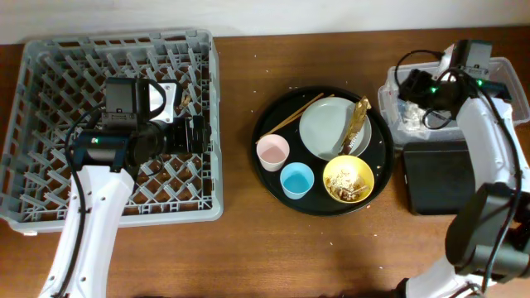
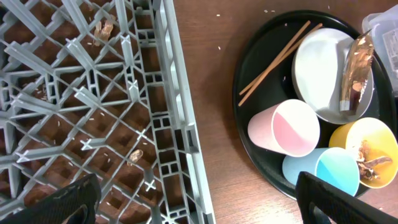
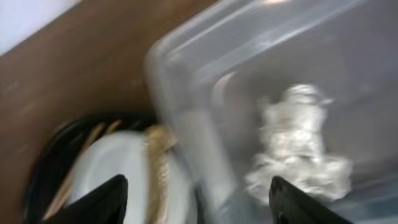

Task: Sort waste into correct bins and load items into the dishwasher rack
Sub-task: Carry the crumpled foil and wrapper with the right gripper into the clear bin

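A large grey dishwasher rack [image 1: 124, 40] fills the table's left side. The left arm hides part of its lattice, and the left gripper [image 2: 199, 200] hangs over it with fingers spread wide. At the table's middle, a round black tray [image 1: 272, 180] carries a pale plate [image 1: 327, 131], a yellow bowl [image 1: 348, 178] with brownish scraps, a blue cup [image 1: 296, 180], a pink cup [image 1: 272, 151] and chopsticks [image 1: 298, 113]. A gold-brown wrapper [image 1: 358, 124] lies across the plate. At the right edge, a black rectangular tray [image 1: 435, 178] sits just beside a clear tub [image 1: 389, 103] holding crumpled tissue [image 3: 298, 143]. The right gripper [image 3: 199, 200] hangs wide open above the tub.

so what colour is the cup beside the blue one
The cup is pink, paler inside; clearest in the left wrist view.
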### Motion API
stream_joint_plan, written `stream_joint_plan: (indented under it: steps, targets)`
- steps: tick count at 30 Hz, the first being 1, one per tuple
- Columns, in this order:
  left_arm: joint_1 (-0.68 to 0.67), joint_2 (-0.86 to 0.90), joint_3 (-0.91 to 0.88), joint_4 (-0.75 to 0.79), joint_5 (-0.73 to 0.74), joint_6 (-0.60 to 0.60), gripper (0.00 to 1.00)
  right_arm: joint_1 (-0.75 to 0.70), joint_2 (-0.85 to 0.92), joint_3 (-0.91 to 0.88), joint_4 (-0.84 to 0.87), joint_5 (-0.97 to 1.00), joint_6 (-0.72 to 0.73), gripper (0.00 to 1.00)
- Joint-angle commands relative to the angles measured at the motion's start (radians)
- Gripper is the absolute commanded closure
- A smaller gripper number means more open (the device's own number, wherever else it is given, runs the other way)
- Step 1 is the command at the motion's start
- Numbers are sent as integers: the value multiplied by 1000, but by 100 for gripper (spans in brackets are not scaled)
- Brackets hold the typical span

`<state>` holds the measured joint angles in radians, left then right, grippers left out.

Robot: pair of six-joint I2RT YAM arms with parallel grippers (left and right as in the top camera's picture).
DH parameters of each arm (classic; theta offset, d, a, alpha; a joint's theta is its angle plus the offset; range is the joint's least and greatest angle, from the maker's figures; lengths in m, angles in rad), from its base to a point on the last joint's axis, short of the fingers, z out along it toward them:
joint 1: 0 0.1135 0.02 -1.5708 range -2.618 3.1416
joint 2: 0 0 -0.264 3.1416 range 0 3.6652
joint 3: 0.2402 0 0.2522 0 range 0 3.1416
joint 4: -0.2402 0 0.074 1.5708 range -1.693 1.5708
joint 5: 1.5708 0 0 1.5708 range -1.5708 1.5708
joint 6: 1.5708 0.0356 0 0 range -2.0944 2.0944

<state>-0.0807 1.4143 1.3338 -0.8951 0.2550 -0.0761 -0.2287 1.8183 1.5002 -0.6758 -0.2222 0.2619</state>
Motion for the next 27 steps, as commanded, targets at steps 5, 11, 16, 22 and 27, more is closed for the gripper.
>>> stream_joint_plan:
  steps: [5, 11, 16, 22, 27]
  targets:
    - [3, 0, 19, -1, 11, -9, 1, 352, -1, -57, -172, 276, 88, 32]
    - [3, 0, 19, -1, 11, -9, 1, 379, 249, -90, -5, 276, 144, 76]
    - [3, 0, 19, -1, 11, -9, 1, 362, 116, -36, -47, 169, 143, 96]
    - [3, 0, 19, -1, 11, -9, 1, 54, -35, -24, 54, 180, 409, 96]
    - [3, 0, 19, -1, 11, -9, 1, -54, 3, 4, 166, -68, 158, 2]
